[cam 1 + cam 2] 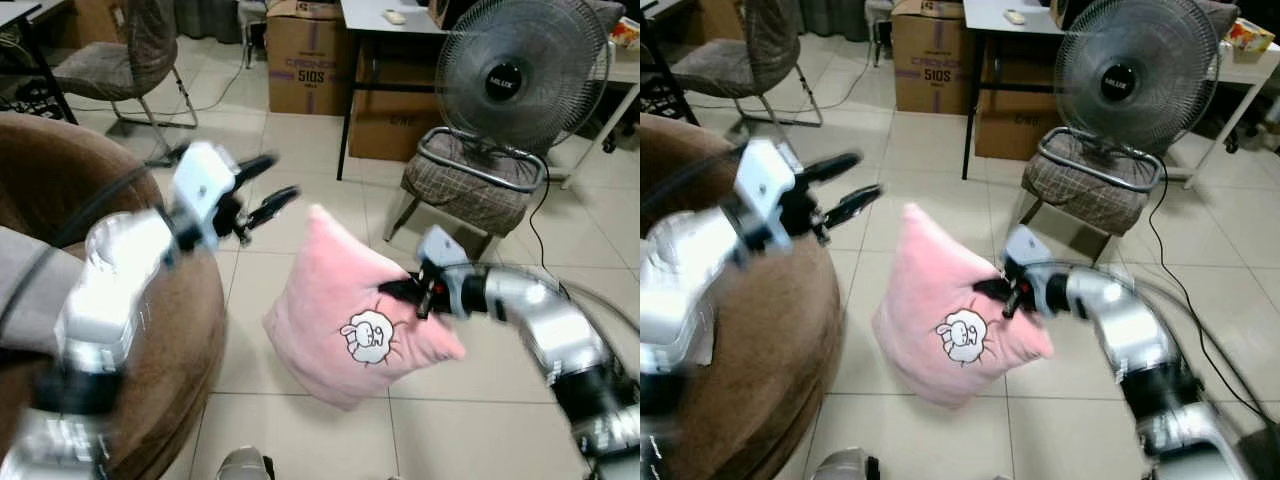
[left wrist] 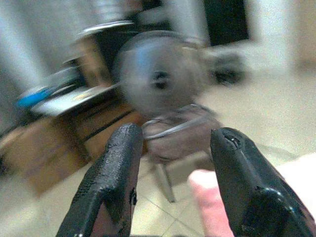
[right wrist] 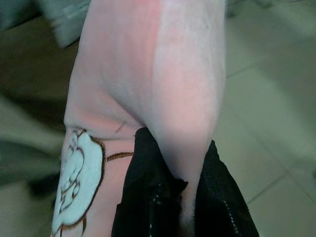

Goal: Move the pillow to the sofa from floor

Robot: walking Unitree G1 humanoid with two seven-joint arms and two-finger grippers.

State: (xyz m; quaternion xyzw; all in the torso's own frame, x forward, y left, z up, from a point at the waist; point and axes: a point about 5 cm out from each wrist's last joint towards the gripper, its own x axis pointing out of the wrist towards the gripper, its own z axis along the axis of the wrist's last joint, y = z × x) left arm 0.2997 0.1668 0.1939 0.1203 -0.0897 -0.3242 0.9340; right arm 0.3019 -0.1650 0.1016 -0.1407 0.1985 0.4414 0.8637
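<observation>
The rounded brown fabric sofa (image 1: pixel 170 330) bulked beneath and behind the raised left gripper (image 1: pixel 262 186), taking up the robot's left side. Beyond both grippers, across the pale tiled floor (image 1: pixel 300 150), a round black pedestal fan (image 1: pixel 525 70) stood on a checked grey chair with a metal frame (image 1: pixel 470 185), and stacked brown cardboard boxes (image 1: pixel 305 60) sat further back, under and beside a dark-legged table (image 1: pixel 375 20).

The square pink pillow with a white cartoon sheep on its face (image 1: pixel 350 310) hung tilted in the air, clear of the tiles, between the two grippers and just beside the sofa's edge. The right gripper (image 1: pixel 400 291) was clamped on a fold of the pillow's fabric near its right edge; the right wrist view showed pink cloth pinched between the black fingers (image 3: pixel 148 197). The left gripper held nothing, its two fingers spread moderately apart and pointing out over the floor, above and to the left of the pillow's top corner, near it but not touching.

By my reading, the pickup was done and the carry to the sofa was in hand. The next move would call for swinging the right arm leftwards until the pillow hung over the cushion below the left gripper, then releasing; a one-sided pinch on a floppy thing could slip, so a steady swing seemed wise.
</observation>
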